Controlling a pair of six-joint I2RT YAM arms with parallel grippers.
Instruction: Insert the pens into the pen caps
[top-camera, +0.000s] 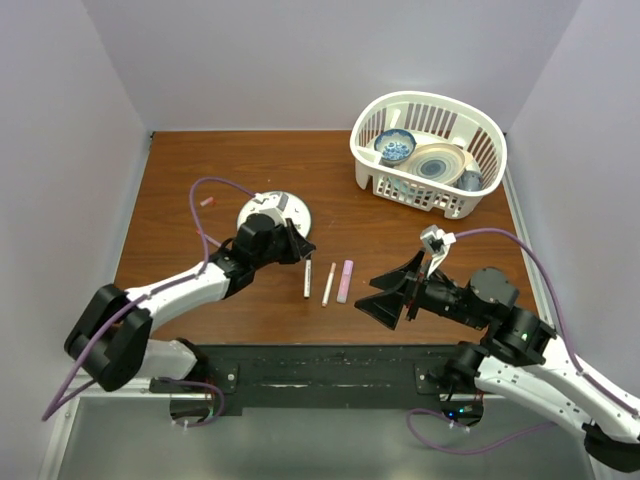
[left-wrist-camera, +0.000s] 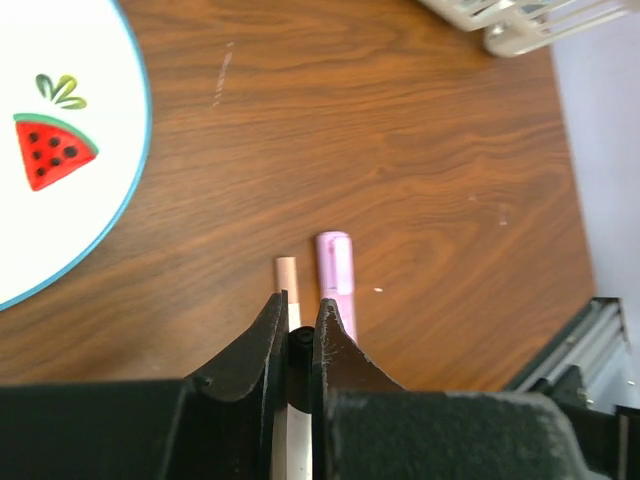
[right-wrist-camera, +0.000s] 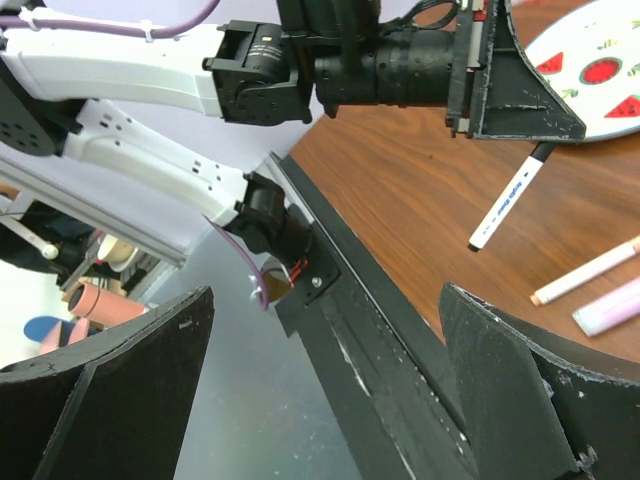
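Left gripper (left-wrist-camera: 300, 303): clamped shut on the white pen (right-wrist-camera: 508, 205), pinching its far dark end. The rest of the barrel slants down and toward me.
White pen tip: down near the table (top-camera: 200, 290). I can't tell whether it touches.
Right gripper (top-camera: 372, 295): jaws spread wide and holding nothing, hovering off to the right of the pens, near the table's front edge.
Thin pen (top-camera: 328, 283): flat on the wood, just right of the white one.
Pink pen (left-wrist-camera: 335, 275): flat, just beside the thin pen, apart from it and roughly parallel.
Cap (top-camera: 207, 201): I take the tiny pink piece far left, beyond the plate (top-camera: 262, 208), for one. It sits well apart from the pens. I can't pick out the other caps.
Basket (top-camera: 430, 150): back right, out of my way.
Weight: I judge the pens very light, almost no load on my fingers.
Stiffness: rigid plastic, so it won't bend when pushed into a cap.
Surface: smooth and round. I expect it to roll on the wood and twist in a light pinch.
My hold now: at the very end, so the long free barrel may swing. I'd move slowly.
Better hold: mid-barrel, across the width, leaving the writing end bare for the cap.
Cap handling: tiny and light, so it'll likely skid if nudged. I'd pinch it by its sides with the mouth left open.
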